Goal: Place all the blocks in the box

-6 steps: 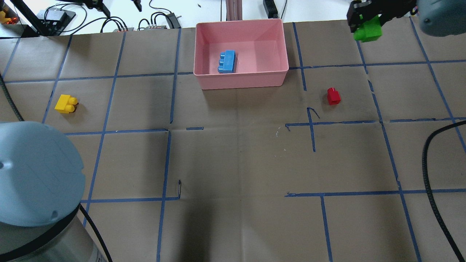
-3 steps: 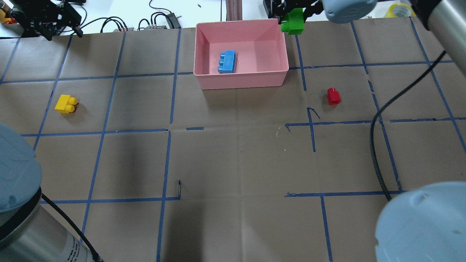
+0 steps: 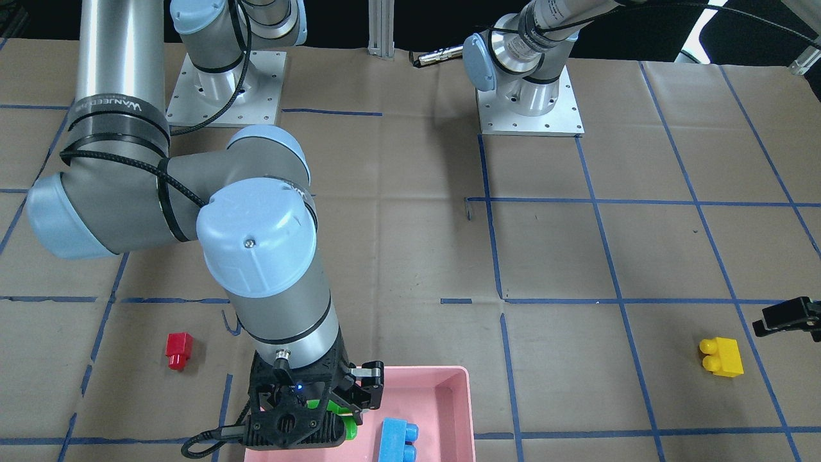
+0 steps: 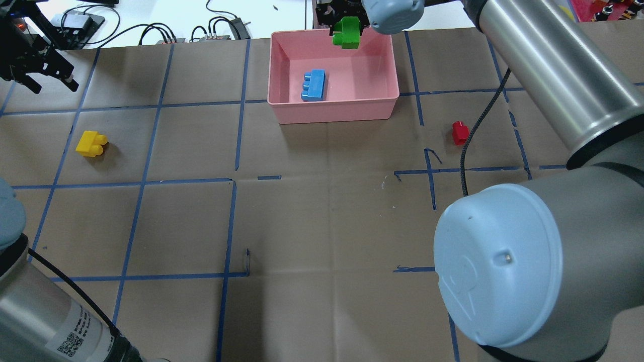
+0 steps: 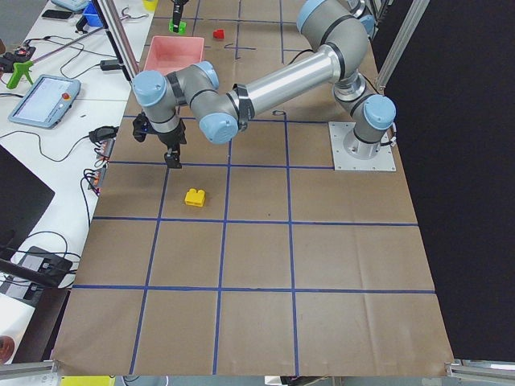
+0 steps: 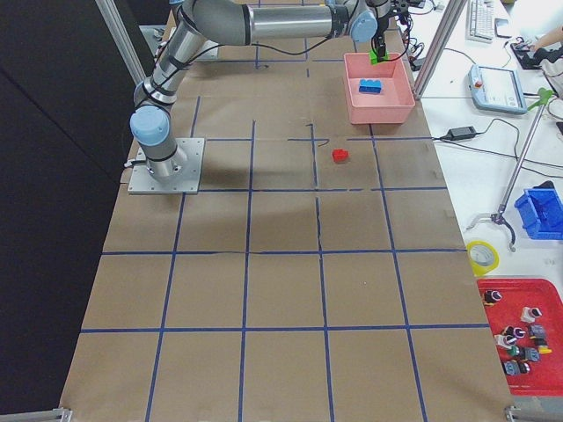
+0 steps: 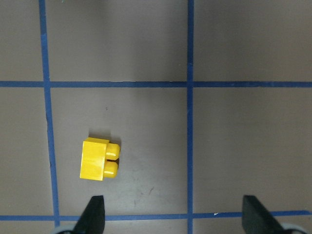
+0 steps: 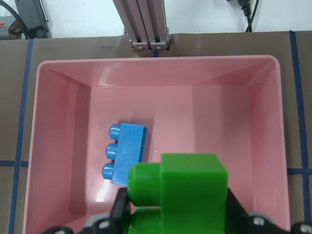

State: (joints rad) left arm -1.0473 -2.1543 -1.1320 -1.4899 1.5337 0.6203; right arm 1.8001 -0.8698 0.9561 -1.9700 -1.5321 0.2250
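Pink plastic box (image 4: 332, 111) sits at the far middle of the brown paper surface (image 4: 327, 211), open top. One thing lies in it: the blue block (image 4: 314, 85), on its side on the box floor, left of centre, studs pointing toward my left, not touching any wall as far as I can tell. My right jaws are pinching the green block (image 4: 346, 33), held in the air over the box's right half, clear of the floor and apart from the blue block; in the right wrist view the green block (image 8: 178, 192) fills the lower middle, with the blue block (image 8: 126, 152) just beyond it to one side. The green one is above the box, not resting in it. Outside the box: the yellow block (image 4: 90, 144) lies on the surface well off to my left, studs sideways, and the small red block (image 4: 459, 133) lies on the surface to the right of the box, near it but not touching. My left jaws are spread and empty, hovering over the surface near the yellow block (image 7: 100, 160), which lies ahead of one tip, not between the two.
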